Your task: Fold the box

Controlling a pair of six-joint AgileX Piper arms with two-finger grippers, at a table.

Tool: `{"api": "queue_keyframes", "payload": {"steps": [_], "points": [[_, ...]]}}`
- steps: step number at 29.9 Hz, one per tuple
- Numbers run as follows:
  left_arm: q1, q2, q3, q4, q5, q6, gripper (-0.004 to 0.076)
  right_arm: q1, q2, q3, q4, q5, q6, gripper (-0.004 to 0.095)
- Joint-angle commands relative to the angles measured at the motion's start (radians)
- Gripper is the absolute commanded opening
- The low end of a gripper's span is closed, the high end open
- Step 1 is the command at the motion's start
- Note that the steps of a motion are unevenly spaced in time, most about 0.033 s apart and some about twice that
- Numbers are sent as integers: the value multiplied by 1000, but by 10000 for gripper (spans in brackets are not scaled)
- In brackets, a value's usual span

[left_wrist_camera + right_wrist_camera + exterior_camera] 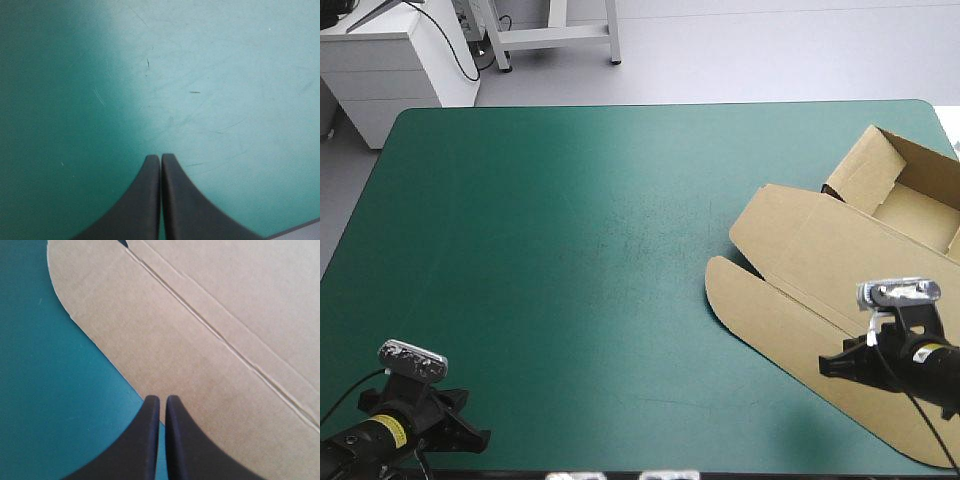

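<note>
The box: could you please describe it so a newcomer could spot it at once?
Go to the right side of the teal-green table. There lies the box, the only brown thing: an open tray at the far corner, its lid flat, a rounded flap toward the middle.

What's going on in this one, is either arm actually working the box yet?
Neither arm holds anything. The brown box lies at the right side of the teal-green table, partly formed: the tray walls are up at the far end and the lid is flat. The right gripper is over the lid near its rounded edge, fingers shut. The left gripper, also shut, is over bare cover near the near-left corner.
</note>
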Motion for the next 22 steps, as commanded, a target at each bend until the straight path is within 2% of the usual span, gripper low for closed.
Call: {"api": "queue_keyframes", "payload": {"steps": [1, 7, 22], "points": [[-6, 9, -22, 4, -50, -6, -8, 1, -78, 92, 16, -102, -18, 25], [-6, 9, -22, 4, -50, -6, -8, 1, -184, 222, 17, -130, -18, 25], [-6, 9, -22, 4, -48, -6, -8, 1, -238, 223, 20, -139, -18, 25]]}}
